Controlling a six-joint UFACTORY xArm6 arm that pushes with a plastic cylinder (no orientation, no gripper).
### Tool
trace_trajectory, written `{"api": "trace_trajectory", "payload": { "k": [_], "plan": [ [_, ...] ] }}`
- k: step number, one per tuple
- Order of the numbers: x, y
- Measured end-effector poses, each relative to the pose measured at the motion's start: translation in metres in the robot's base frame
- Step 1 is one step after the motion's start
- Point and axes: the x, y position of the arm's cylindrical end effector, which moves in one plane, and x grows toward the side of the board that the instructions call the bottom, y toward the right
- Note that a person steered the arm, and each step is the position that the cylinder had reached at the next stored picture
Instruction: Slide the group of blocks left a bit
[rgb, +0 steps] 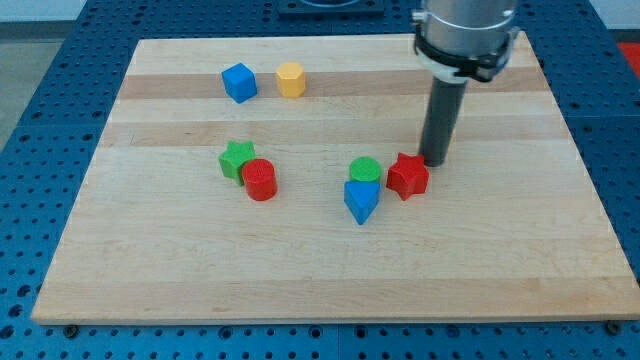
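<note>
My tip (433, 162) rests on the wooden bench (320, 270) just at the 1 o'clock side of the red star block (407, 176), so close that contact cannot be ruled in or out. The end effector is a plain dark rod with no jaws to spread or press together, so it pinches nothing; its upper metal housing is cut off by the view's top edge. The red star block belongs to a tight group right of the bench's centre: the green cylinder (365, 170) sits at its 9 o'clock, just beside it, and the blue block (361, 201), which looks wedge-like though its exact shape is hard to make out, lies at the 6 o'clock of the green cylinder, touching or nearly so and hiding its lower edge. Well apart, at 9 o'clock from this group, a green star block (237, 159) is partly covered by a red cylinder (260, 180) pressed against its 4 o'clock side. Toward 11 o'clock, near the bench's far edge, a blue cube (239, 82) and a yellow block (290, 79), possibly hexagonal, stand near each other without touching.
</note>
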Motion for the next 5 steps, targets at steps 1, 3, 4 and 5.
{"api": "trace_trajectory", "payload": {
  "k": [1, 3, 4, 5],
  "plan": [
    [0.031, 0.006],
    [0.035, -0.011],
    [0.024, -0.015],
    [0.024, -0.044]
  ]
}}
